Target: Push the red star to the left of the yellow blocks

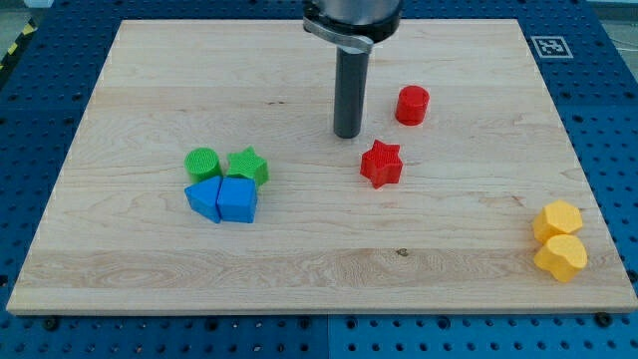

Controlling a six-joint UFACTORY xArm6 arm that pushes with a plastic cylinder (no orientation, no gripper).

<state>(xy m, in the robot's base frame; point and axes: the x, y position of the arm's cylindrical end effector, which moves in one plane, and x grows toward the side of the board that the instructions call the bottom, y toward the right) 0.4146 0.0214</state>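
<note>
The red star (381, 163) lies a little right of the board's middle. My tip (347, 135) rests on the board just up and left of the star, a small gap apart. Two yellow blocks sit touching at the view's lower right: a yellow hexagon-like block (557, 219) above a yellow heart-like block (561, 257). The star is far to their left and higher in the view.
A red cylinder (412, 105) stands up and right of the star. At the left, a green cylinder (202, 163), a green star (248, 165) and two blue blocks (222, 199) cluster together. The wooden board (319, 269) sits on a blue perforated table.
</note>
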